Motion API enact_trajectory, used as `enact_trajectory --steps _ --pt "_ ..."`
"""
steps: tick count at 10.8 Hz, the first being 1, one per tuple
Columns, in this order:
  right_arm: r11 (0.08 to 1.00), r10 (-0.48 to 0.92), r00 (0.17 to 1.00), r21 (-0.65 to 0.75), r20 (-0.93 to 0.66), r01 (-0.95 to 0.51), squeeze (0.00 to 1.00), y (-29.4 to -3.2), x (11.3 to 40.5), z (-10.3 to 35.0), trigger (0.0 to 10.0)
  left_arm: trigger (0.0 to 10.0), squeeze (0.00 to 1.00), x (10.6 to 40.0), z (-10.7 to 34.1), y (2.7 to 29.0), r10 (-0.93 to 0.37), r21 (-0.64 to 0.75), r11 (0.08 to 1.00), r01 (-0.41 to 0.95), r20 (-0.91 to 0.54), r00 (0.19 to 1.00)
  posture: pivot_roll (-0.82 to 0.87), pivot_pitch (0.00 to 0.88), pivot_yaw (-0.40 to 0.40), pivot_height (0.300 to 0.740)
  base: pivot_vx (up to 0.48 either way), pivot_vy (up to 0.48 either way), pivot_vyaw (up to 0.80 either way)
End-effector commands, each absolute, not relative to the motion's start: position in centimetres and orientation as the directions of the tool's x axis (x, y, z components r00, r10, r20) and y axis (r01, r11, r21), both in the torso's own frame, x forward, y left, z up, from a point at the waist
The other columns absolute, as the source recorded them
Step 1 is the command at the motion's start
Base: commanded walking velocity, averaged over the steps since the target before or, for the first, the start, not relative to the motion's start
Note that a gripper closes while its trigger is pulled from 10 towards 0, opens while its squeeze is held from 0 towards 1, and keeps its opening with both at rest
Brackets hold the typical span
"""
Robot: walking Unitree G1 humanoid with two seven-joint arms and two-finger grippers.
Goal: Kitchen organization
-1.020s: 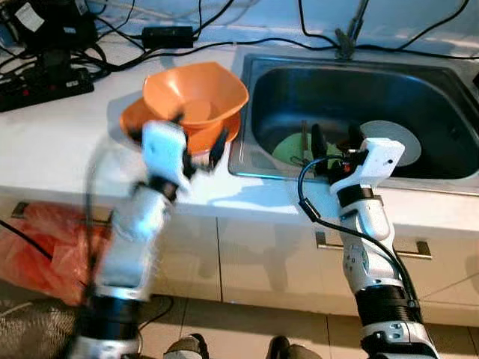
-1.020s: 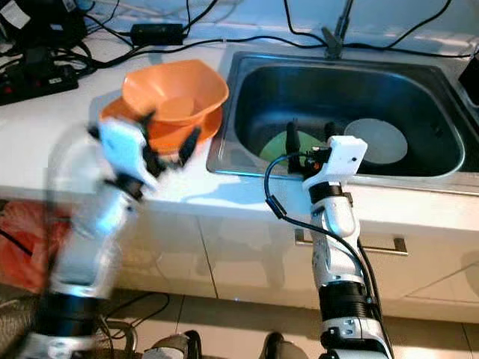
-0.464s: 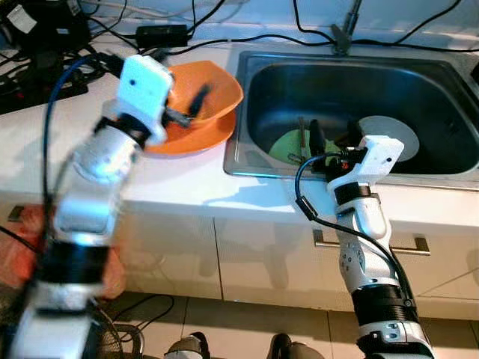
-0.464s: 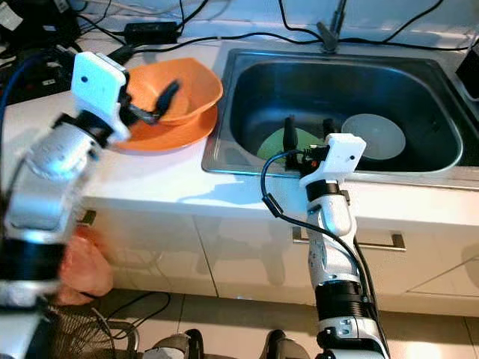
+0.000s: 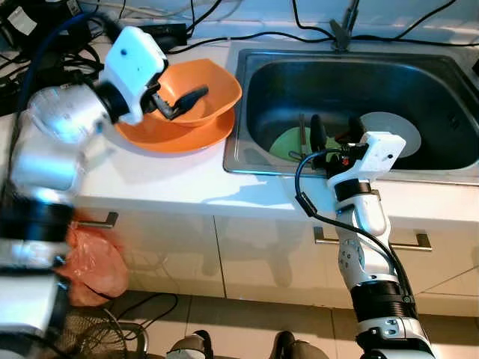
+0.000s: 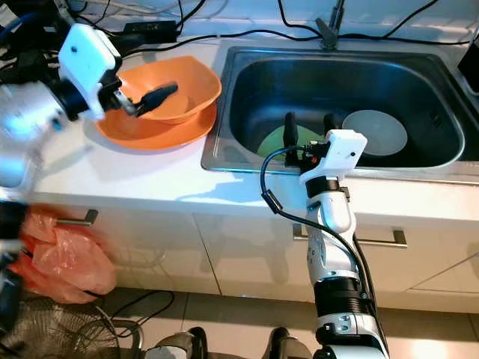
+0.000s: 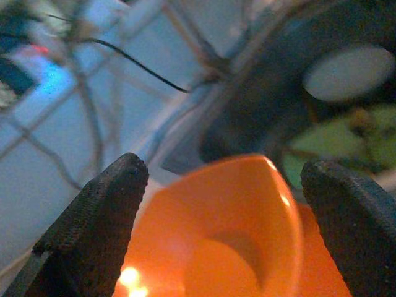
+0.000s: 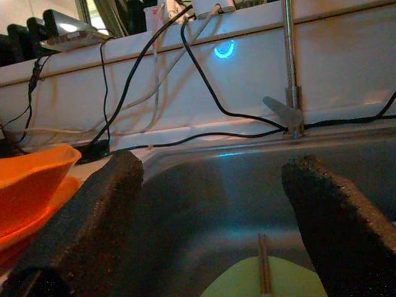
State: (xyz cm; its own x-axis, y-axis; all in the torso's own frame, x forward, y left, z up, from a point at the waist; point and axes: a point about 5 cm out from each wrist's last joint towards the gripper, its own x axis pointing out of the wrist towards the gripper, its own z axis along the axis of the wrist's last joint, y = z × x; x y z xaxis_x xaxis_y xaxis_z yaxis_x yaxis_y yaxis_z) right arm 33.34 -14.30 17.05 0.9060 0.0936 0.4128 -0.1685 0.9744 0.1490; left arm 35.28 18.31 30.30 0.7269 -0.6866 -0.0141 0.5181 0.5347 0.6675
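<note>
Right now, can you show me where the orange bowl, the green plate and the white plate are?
orange bowl (image 5: 206, 90), left eye view, inner wall.
green plate (image 5: 288, 144), left eye view, bare left part.
white plate (image 6: 378, 131), right eye view, middle.

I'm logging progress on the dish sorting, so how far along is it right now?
Looks done: an orange bowl sits on an orange plate on the counter. In hand: nothing gripped; the left end effector is open over the bowl, and the right end effector is open at the sink's front edge. Left: a green plate with chopsticks and a white plate remain in the sink.
</note>
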Motion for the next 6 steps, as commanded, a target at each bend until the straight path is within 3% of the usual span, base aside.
enact_trajectory --steps 1,3,6 --pt "0.973 0.086 0.949 0.181 0.304 -0.146 0.00 -14.2 33.1 14.4 10.0 10.0 0.00 35.6 29.8 18.5 -0.698 0.679 0.466 0.568 -0.113 0.707 0.18 0.144 0.082 0.740 0.000 0.000 0.00" --pt "0.971 0.090 0.949 0.187 0.303 -0.152 0.00 -13.9 33.2 14.4 10.0 10.0 0.00 36.4 27.7 18.8 -0.641 0.719 0.312 0.620 -0.322 0.696 0.18 0.135 0.084 0.740 0.000 0.000 0.00" --pt "0.970 0.089 0.947 0.189 0.308 -0.152 0.00 -13.8 33.2 14.5 10.0 10.0 0.00 36.9 27.0 18.2 -0.641 0.736 0.289 0.613 -0.327 0.695 0.18 0.134 0.085 0.740 0.000 0.000 0.00"
